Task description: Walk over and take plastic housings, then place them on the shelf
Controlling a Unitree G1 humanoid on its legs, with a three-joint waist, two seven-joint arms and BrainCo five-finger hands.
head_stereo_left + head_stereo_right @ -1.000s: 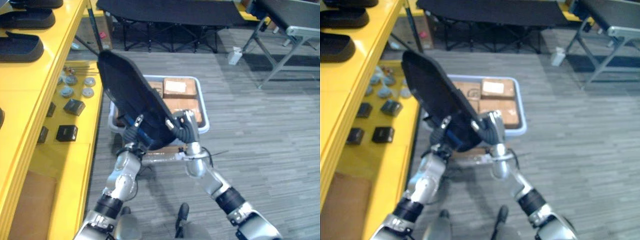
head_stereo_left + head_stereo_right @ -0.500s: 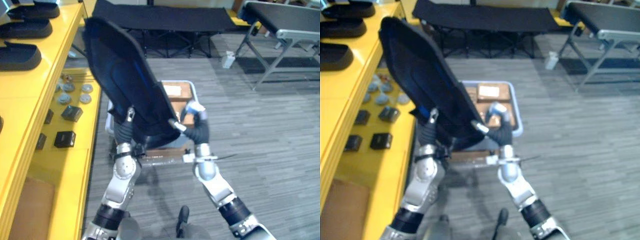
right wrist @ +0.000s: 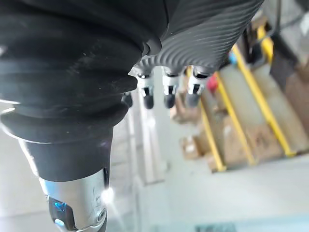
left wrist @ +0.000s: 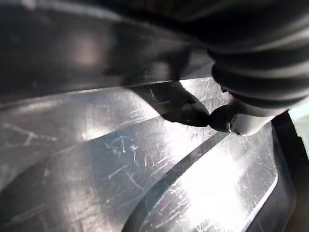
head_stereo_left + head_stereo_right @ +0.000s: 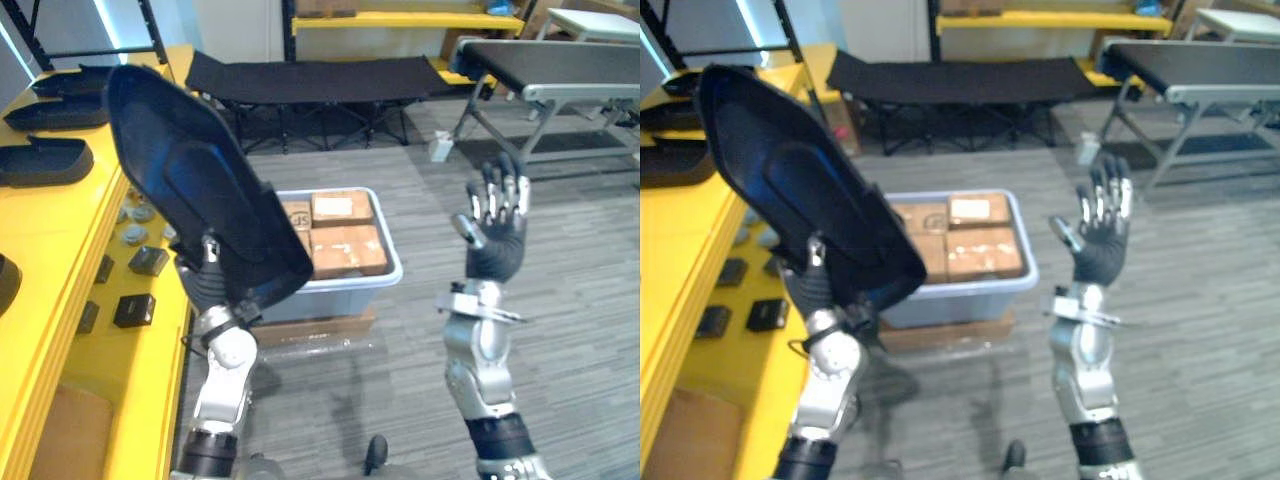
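Robot is carrying 1 plastic housing beside the yellow shelf, ready for placing.

The left hand is gripping the large dark housing by its lower edge, thumb pressing on the glossy inner face in the left wrist view, and is holding it tilted high above the shelf's front edge. The right hand is hanging in the air well apart from it, fingers straight and spread, holding nothing. Other dark housings are lying on the shelf's upper level, while a grey bin of cardboard boxes is sitting on the floor between the 2 arms. By the look of it, the taking step is done and the placing step is in hand. The next move is calling for swinging the housing left over a bare stretch of shelf, lowering it flat, then loosening the grip.
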